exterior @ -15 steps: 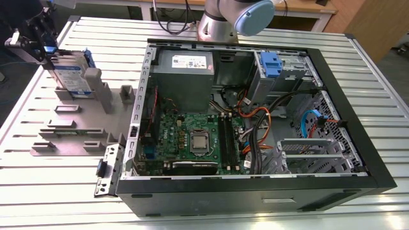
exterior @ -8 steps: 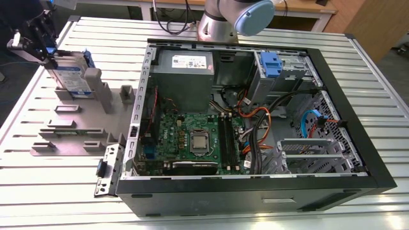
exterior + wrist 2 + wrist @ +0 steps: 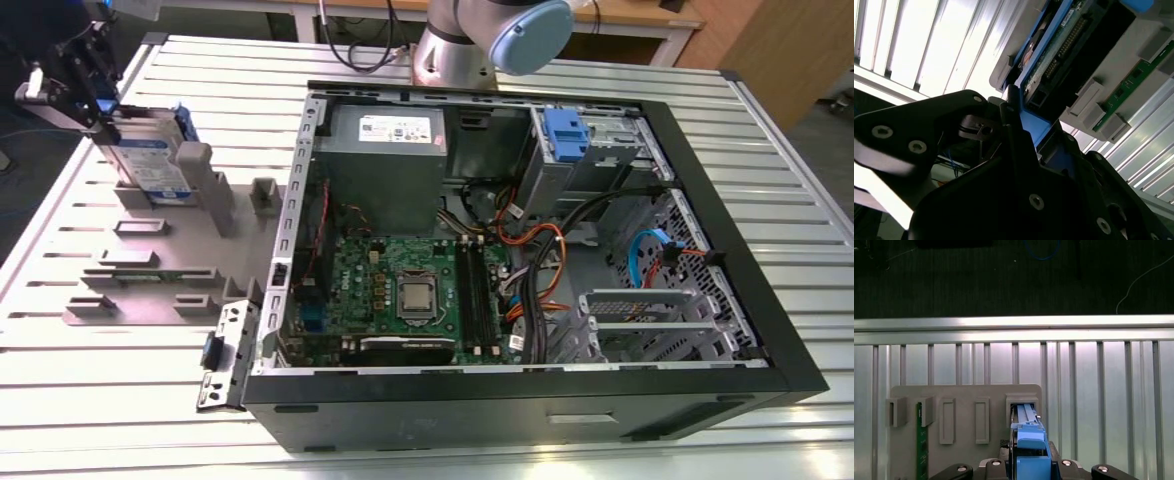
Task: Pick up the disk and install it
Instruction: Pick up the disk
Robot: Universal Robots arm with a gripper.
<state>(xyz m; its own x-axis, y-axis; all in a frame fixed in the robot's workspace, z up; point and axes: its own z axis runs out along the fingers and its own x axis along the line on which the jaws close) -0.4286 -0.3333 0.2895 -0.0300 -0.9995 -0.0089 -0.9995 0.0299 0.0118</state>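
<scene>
At the pick-up step, not yet the install. Pinching the disk (image 3: 150, 165) at the top of its blue frame w/ the gripper (image 3: 110, 112), w/ fingers (image 3: 1013, 112) closed tight on that frame in the second wrist view. Standing on edge in a slot (image 3: 1021, 399) of the grey holder (image 3: 200, 240), by the counter's (image 3: 134, 400) edge on the exterior view's left, toward the far corner. Well apart from the open case (image 3: 534, 410) in the middle. Not lifted out: low end down in the slot.

Prob. calls for a straight pull along the slot, no tilt, w/ slot walls hugging both sides.

Look & feel:
- Disk: flat, hard, silver metal block w/ white-and-blue label and smooth blue plastic round it.
- Holder: dull grey plastic w/ a row of boxy slots, a thin green board (image 3: 919, 440) in one.
- Counter: shiny ribbed metal.
- Case: black outside, bare grey metal inside.
</scene>
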